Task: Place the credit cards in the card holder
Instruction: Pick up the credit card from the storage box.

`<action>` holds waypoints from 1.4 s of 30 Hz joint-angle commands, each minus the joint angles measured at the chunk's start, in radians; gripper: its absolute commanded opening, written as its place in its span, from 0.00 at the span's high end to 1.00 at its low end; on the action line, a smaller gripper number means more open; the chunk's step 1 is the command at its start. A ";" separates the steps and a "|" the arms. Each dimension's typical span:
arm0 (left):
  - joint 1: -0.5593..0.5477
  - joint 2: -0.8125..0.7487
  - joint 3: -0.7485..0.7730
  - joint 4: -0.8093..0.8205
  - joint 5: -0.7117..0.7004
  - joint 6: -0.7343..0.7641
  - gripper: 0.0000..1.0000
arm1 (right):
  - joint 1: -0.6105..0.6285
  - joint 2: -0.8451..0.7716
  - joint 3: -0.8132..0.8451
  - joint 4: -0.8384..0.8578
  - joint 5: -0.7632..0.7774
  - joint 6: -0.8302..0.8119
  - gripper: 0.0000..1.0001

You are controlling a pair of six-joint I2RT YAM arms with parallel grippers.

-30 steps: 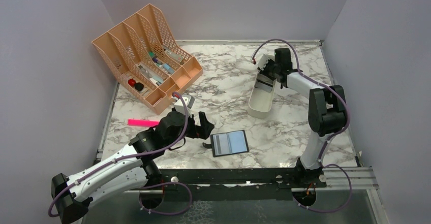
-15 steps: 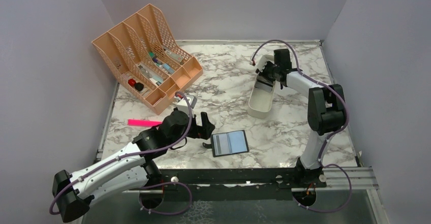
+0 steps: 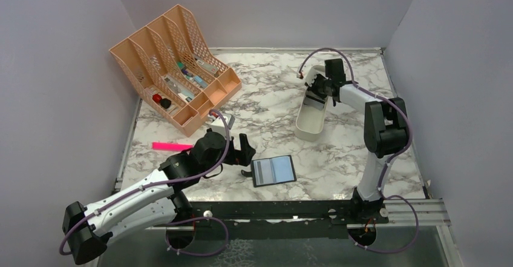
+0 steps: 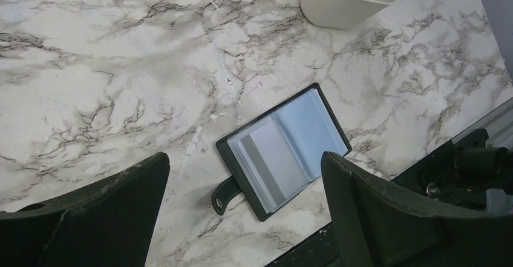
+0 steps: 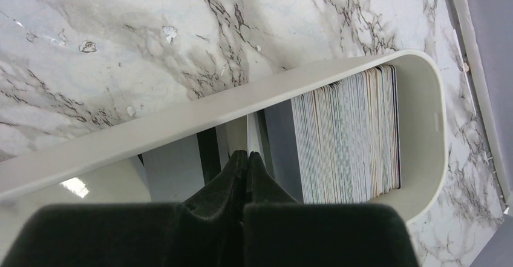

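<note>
The black card holder (image 3: 273, 170) lies open and flat near the table's front edge, with a grey card in its left sleeve (image 4: 284, 149). My left gripper (image 3: 237, 153) hovers just left of it, wide open and holding nothing (image 4: 245, 158). A packed stack of credit cards (image 5: 348, 137) stands on edge at one end of the white bin (image 3: 305, 128). My right gripper (image 3: 317, 90) reaches into that bin. Its tips (image 5: 248, 153) are pressed together on the edge of a thin white credit card (image 5: 254, 135) standing apart from the stack.
A peach desk organizer (image 3: 175, 67) with small items sits at the far left. A pink strip (image 3: 169, 146) lies on the marble left of my left arm. The black mounting rail (image 3: 272, 209) runs along the near edge. The bin's curved rim (image 5: 181, 121) crosses the right wrist view.
The right gripper's fingers widened, then closed inside the bin as the wrist edged slightly farther in. The left arm shifted a little; its jaws stayed wide.
</note>
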 commanded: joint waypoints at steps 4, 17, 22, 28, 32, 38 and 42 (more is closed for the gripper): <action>0.001 -0.003 -0.039 -0.031 -0.089 0.005 0.04 | -0.001 -0.028 0.069 -0.079 -0.093 0.074 0.99; 0.001 0.136 -0.040 -0.065 -0.056 -0.085 0.19 | -0.001 -0.105 0.151 -0.203 0.018 0.311 0.99; 0.001 0.152 -0.045 -0.084 -0.062 -0.126 0.23 | 0.000 -0.120 0.177 -0.221 0.107 0.516 0.99; 0.000 0.194 -0.024 -0.067 -0.050 -0.122 0.23 | 0.000 -0.187 0.193 -0.304 0.158 0.817 0.99; 0.001 0.195 0.001 -0.063 -0.058 -0.099 0.23 | 0.000 -0.268 0.150 -0.344 0.092 1.036 0.99; 0.001 0.175 -0.022 -0.038 -0.018 -0.096 0.23 | 0.069 -0.430 -0.030 -0.275 -0.152 1.347 0.99; 0.001 0.140 -0.059 -0.032 0.001 -0.107 0.24 | 0.189 -0.531 -0.188 -0.196 -0.151 1.420 0.99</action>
